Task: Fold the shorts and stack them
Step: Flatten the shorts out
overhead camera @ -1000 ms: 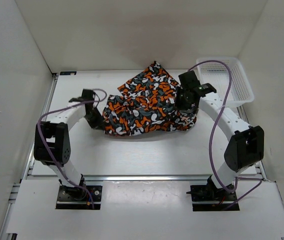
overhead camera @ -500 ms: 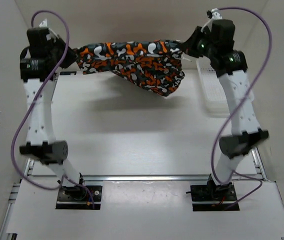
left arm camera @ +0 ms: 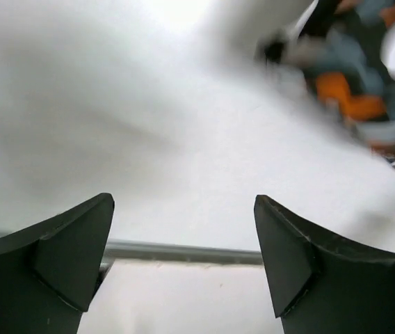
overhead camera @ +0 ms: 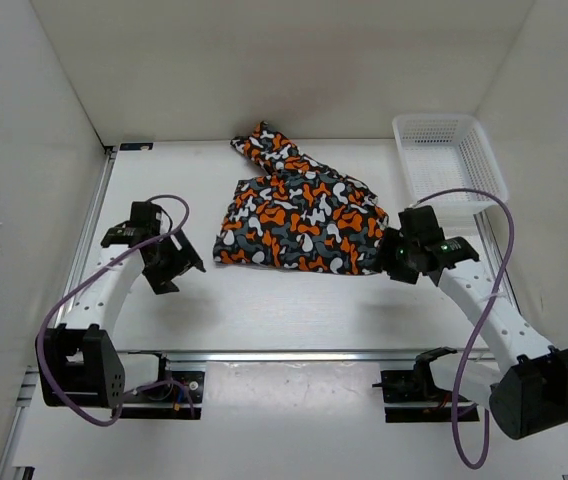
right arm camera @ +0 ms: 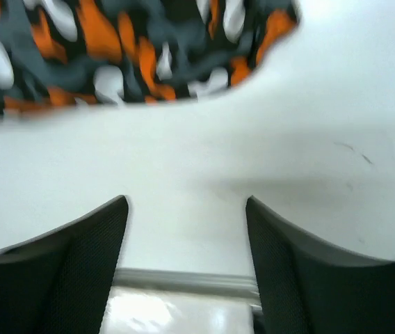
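Observation:
The camouflage shorts lie spread on the white table in the top view, a narrow part reaching toward the back wall. My left gripper sits left of the shorts, apart from the cloth, open and empty. In the left wrist view the shorts show blurred at the upper right, beyond the dark fingers. My right gripper is at the shorts' right front corner, open, with nothing between its fingers. The right wrist view has the shorts' edge across its top.
A white mesh basket stands at the back right of the table. White walls enclose the table on three sides. A metal rail runs along the near edge.
Both grippers had held the shorts stretched high in the air; now they have let go, the shorts lie flat on the table, and both arms have dropped low and pulled back toward the near side.

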Controlling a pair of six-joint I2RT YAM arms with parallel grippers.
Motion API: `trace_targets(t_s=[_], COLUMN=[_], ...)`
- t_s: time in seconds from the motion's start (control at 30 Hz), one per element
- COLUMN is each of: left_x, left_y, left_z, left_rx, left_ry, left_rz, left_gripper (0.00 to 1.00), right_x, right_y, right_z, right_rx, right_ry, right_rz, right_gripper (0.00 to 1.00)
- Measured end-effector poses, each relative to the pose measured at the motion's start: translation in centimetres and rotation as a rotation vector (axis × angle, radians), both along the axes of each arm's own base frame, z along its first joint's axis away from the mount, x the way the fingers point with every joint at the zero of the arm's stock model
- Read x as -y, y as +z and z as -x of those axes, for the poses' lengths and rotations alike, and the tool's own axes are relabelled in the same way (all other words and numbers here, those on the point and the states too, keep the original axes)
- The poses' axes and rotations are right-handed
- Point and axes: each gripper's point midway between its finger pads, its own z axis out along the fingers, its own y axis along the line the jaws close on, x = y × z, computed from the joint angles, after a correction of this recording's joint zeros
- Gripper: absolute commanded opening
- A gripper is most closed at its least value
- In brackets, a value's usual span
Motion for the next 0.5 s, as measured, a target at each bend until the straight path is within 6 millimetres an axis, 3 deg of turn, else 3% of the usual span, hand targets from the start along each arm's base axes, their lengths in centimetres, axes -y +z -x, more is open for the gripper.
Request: trace_targets(t_s=[0.03,0.07,0.1,0.17,0.27,0.3,0.37,0.4,0.5], left_x=[-0.1,-0.2,-0.3,-0.5,-0.5,-0.5,-0.2,0.1,1.7], left_y=[-0.7,-0.6,-0.3,0.5,1.2,1.0,0.5,0.0,-1.6], left_z=[0.9,0.9,0.6,0.1,-0.6,-0.8,-1.0,-1.0,-0.7], left_rx=[-0.033,-0.034,-0.007,0.04,0.078,0.076,0.057,0.04,-0.018], left_ry=[0.002,0.009,0.003,0.001,-0.008,-0.013,-0.032,-0.047,-0.119], left_rz=[-0.006,-0.009,-0.016,-0.026,-0.032,-0.032,-0.035,-0.034,-0.028], left_gripper=[0.67,0.51,0.34,0.1,0.12,0.16,0.33,0.58,0.81], right_x=[0.4,0.6,0.6,0.5,0.5,0.6,0.8,1.0,1.9], right_y=[-1.1,-1.5,-1.4,-0.4,0.5,0.2,-0.9,-1.6,-3.9], right_z=[1.1,1.8,2.1,2.2,2.4,2.7,3.1,3.3,4.0], right_rx=[-0.047,-0.072,-0.075,-0.041,0.002,-0.004,-0.041,-0.061,-0.126], right_ry=[-0.016,-0.034,-0.057,-0.081,-0.129,-0.147,-0.184,-0.205,-0.268], right_rz=[0.012,0.011,-0.004,-0.038,-0.093,-0.104,-0.124,-0.133,-0.173], right_gripper=[0.45,0.24,0.18,0.09,0.09,0.13,0.27,0.34,0.4])
